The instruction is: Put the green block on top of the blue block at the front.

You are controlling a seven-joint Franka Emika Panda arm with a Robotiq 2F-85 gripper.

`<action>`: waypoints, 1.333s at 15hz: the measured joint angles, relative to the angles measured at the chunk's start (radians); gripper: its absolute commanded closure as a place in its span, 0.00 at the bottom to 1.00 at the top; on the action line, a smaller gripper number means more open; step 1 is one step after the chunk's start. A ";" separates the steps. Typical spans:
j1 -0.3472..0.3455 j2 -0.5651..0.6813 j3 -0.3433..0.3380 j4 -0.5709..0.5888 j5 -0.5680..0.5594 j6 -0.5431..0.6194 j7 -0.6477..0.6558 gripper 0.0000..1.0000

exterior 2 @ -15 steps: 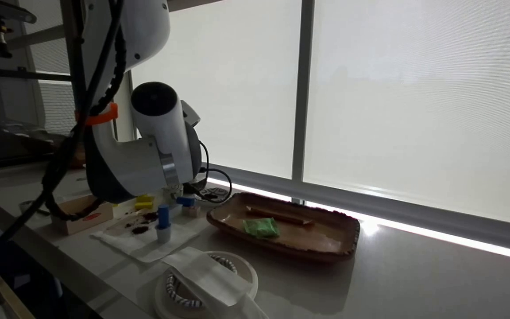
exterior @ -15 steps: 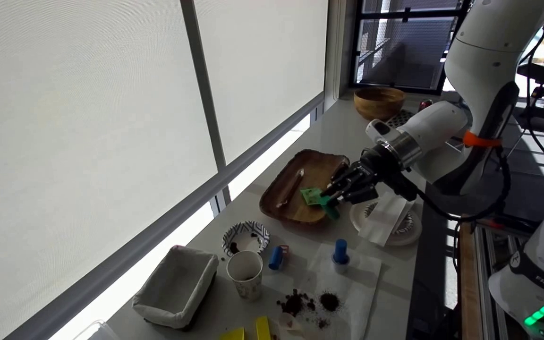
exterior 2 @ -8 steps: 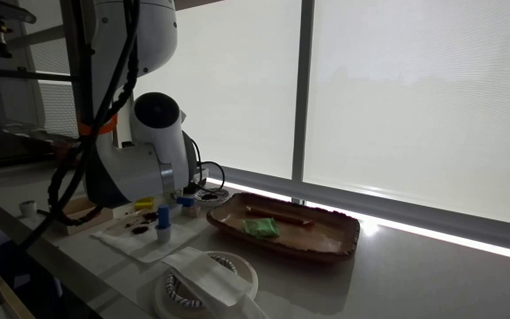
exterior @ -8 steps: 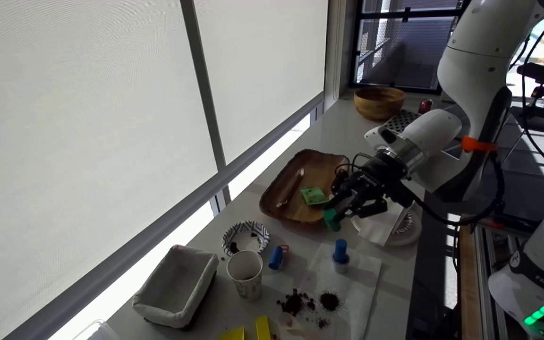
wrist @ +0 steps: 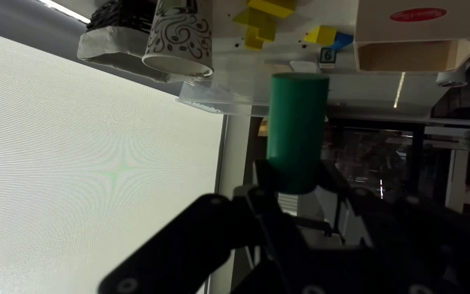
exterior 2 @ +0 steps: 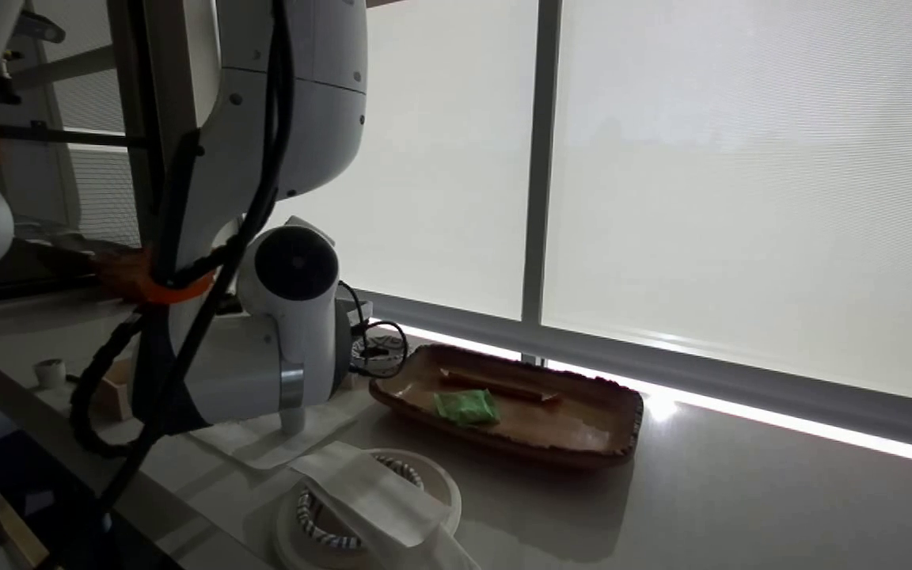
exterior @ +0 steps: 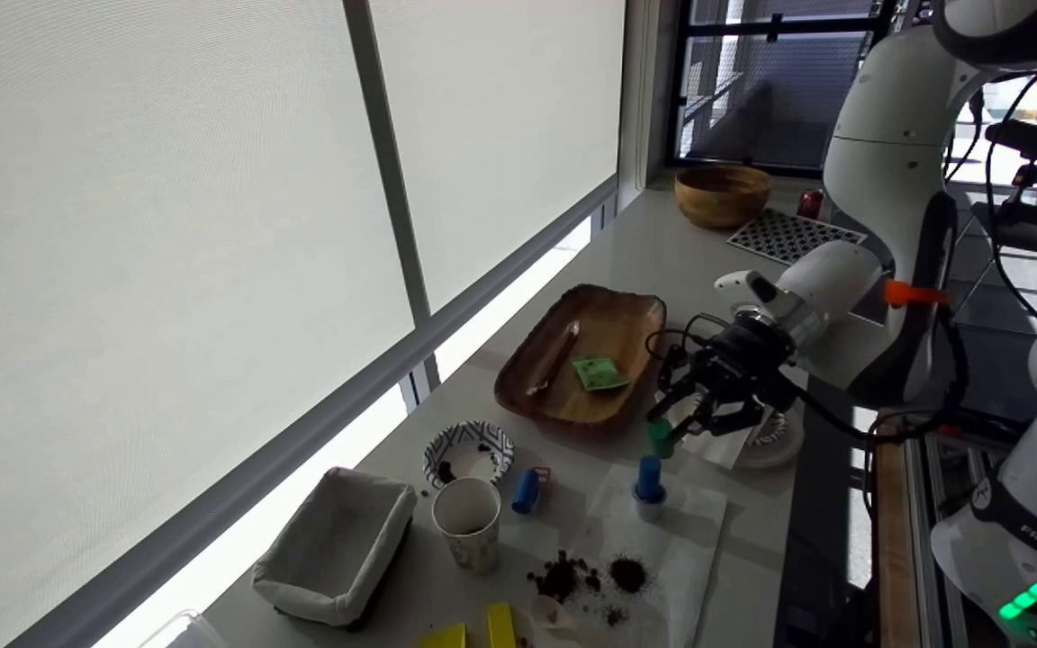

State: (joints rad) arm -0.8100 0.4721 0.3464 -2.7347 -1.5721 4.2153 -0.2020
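Observation:
A green cylindrical block (wrist: 298, 126) is clasped between the fingertips of my gripper (exterior: 666, 427), and it juts out beyond them in the wrist view. In an exterior view that green block (exterior: 660, 438) hangs in the air just behind and slightly right of the blue block (exterior: 650, 475). The blue block stands upright on a small white cup (exterior: 649, 509), which rests on a paper sheet. In an exterior view the arm hides the blue block, and only the lower part of the white cup (exterior 2: 292, 420) shows. The wrist view does not show the blue block.
A wooden tray (exterior: 518, 396) with a green packet (exterior: 599, 373) lies behind. Another blue cylinder (exterior: 526, 491) lies tipped near a paper cup (exterior: 467, 517) and a patterned bowl (exterior: 433, 447). A napkin-covered plate (exterior 2: 450, 503) sits nearby. Dark crumbs (exterior: 629, 574) lie in front.
My gripper has carried the green block away from the tray, lower and rightward in an exterior view, closer to the upright blue block. The grip has stayed the same.

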 measured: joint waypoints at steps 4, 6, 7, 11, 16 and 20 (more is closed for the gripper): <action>-0.066 0.091 0.039 0.026 -0.032 0.000 -0.011 0.92; -0.096 0.127 0.045 0.035 -0.039 0.000 -0.015 0.92; -0.106 0.142 0.045 0.040 -0.039 0.000 -0.017 0.92; -0.116 0.186 0.050 0.069 -0.039 0.000 -0.023 0.92; -0.122 0.233 0.056 0.090 -0.039 0.000 -0.023 0.92; -0.146 0.262 0.056 0.092 -0.038 0.000 -0.037 0.92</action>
State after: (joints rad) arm -0.9565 0.7342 0.4023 -2.6429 -1.6104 4.2154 -0.2390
